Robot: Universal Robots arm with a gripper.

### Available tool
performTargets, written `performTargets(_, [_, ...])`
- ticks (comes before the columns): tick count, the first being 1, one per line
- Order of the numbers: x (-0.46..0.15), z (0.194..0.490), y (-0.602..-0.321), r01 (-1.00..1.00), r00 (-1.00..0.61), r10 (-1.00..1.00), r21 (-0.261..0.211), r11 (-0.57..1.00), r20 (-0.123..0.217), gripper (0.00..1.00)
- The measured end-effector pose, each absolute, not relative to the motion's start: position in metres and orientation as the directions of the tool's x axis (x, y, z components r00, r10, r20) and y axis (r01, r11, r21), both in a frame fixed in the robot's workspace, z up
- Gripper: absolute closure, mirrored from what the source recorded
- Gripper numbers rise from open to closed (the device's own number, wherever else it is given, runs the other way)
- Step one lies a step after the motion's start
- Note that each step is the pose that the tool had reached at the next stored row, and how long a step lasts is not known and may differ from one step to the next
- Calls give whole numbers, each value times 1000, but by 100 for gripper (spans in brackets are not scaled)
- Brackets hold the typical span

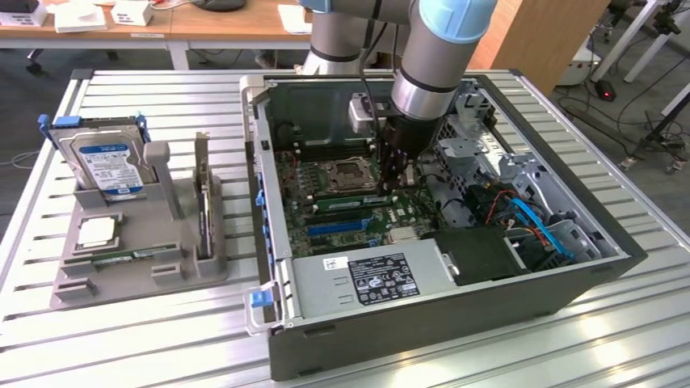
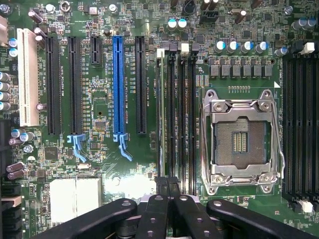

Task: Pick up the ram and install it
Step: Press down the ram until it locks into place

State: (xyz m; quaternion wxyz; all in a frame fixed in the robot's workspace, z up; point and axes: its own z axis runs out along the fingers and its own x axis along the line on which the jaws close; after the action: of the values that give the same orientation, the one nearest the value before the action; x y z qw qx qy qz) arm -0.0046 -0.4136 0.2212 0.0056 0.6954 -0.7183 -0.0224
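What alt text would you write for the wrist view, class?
The black gripper, shut, hangs over a green motherboard, its tips at the end of the black memory slots beside the empty silver processor socket.

Bright indoor light, soft shadows, some hard glare.
Exterior view: slatted metal table shines pale at its near edge; open computer case darker inside, arm shading the board. Wrist view: motherboard sharp but blown out near the white heatsink, mild sheen on CPU socket frame; dark gripper softly blurred.
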Motion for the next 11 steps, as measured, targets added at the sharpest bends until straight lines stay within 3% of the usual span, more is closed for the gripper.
performTargets(11, [-5, 228, -414, -999, -33, -999, 40, 32, -24, 91])
